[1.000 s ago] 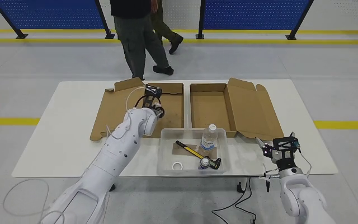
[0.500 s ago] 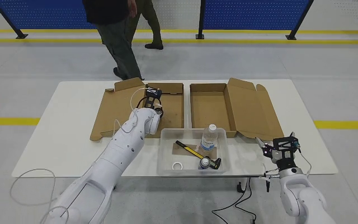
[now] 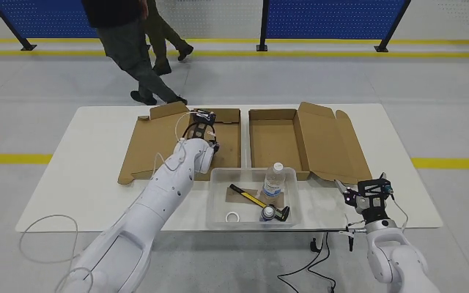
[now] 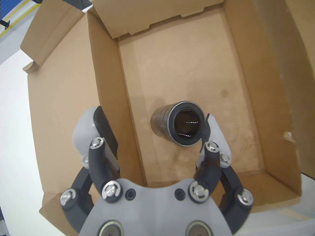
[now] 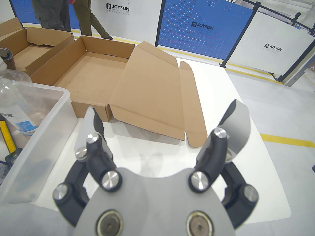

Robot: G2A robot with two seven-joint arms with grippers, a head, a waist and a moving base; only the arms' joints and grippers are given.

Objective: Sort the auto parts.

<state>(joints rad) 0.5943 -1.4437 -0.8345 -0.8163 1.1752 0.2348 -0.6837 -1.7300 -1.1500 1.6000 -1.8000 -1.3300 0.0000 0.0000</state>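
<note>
Beneath your left tool (image 4: 155,117), in the cardboard box (image 4: 187,57) it hung over, sat the black cylindrical part (image 4: 177,127), apparently resting on the box floor and tilted so that its open end faced the wrist. The tool's fingers were spread apart and gripped nothing. The part sat between them but much nearer one finger, whose edge touched or just overlapped its rim; you could not tell which. I judged that to be the main risk. If you drew the tool away at a slant, that finger could catch the rim and send the cylinder rolling across the smooth card, or tip it toward the box wall beside the other finger. Your right tool (image 5: 164,110) was likewise spread apart and held nothing. It hovered low over the worktop (image 5: 152,153), with the clear bin (image 5: 49,114) just beside one finger and the second open box (image 5: 98,72) beyond its fingertips. The bin held an upright bottle (image 3: 274,179) close to a hammer (image 3: 248,195). Going in with the fingers that wide could strike the bin wall or topple the bottle onto the other pieces.
</note>
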